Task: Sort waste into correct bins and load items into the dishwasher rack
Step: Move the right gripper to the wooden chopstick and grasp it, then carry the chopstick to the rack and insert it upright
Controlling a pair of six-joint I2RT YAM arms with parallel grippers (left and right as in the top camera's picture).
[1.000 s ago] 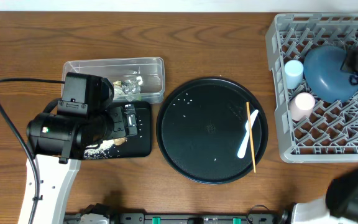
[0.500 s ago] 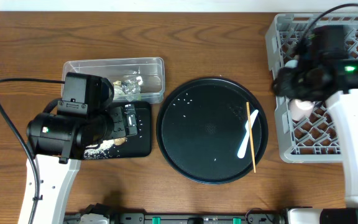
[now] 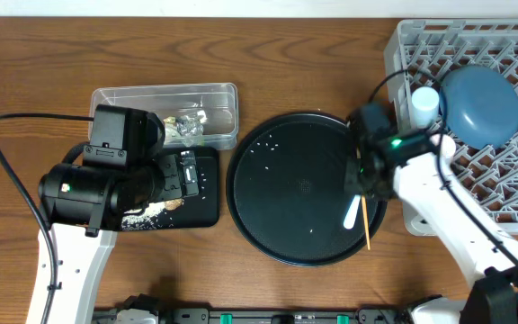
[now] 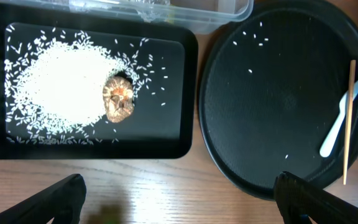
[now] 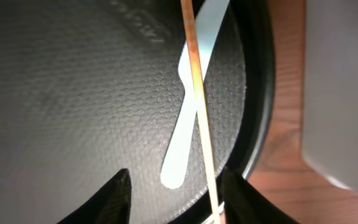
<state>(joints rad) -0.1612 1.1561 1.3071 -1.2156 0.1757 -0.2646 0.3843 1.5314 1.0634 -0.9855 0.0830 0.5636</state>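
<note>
left gripper (image 4: 179, 180): wide open, empty, over the table at the black tray's (image 4: 166, 127) near edge.
right gripper (image 5: 174, 173): jaws partly apart, gripping nothing, above the knife.
chopstick (image 5: 197, 93): lies across the knife, at the round tray's (image 3: 286, 229) right side.
round tray: a few stray grains.
black tray: rice (image 4: 55, 81) heap, brown lump (image 4: 118, 99) at its edge.
tub (image 3: 133, 95): behind the black tray, wrappers (image 3: 187, 126) inside; left arm hides part.
rack (image 3: 511, 180): far right, holds a blue dish (image 3: 479, 106) and a cup (image 3: 425, 103); right arm crosses its near corner.
</note>
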